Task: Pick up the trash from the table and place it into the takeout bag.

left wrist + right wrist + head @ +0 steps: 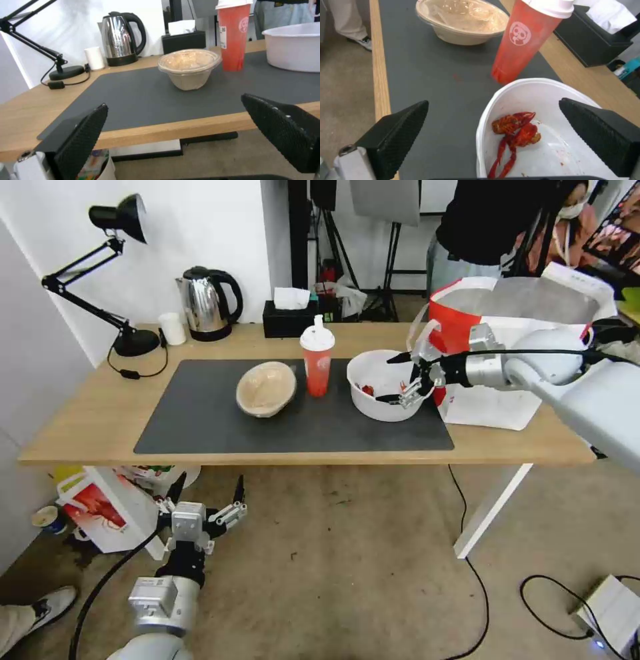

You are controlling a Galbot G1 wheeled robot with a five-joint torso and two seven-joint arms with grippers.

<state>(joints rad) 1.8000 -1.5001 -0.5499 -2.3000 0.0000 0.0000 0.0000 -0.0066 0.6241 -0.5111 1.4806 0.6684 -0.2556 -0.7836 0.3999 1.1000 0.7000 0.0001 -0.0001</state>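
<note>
Mat [200,427]: on the tabletop [87,427], centre.
Pulp bowl [265,389]: on mat, left of drink cup [317,360].
Plastic bowl [380,387]: on mat, right of the cup; food scraps [515,132] in it.
Takeout bag [507,347]: right end, just beside plastic bowl.
Far edge, left to right: lamp [130,340], small cup [173,328], kettle [207,305], tissue box [288,318].
Carton [110,510]: floor, under left end.

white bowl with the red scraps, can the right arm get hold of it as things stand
Probably yes. The right gripper is open at the white bowl, one finger over the inside and one outside its near rim, and nothing stands between them. The red cup stands clear to the side.
</note>
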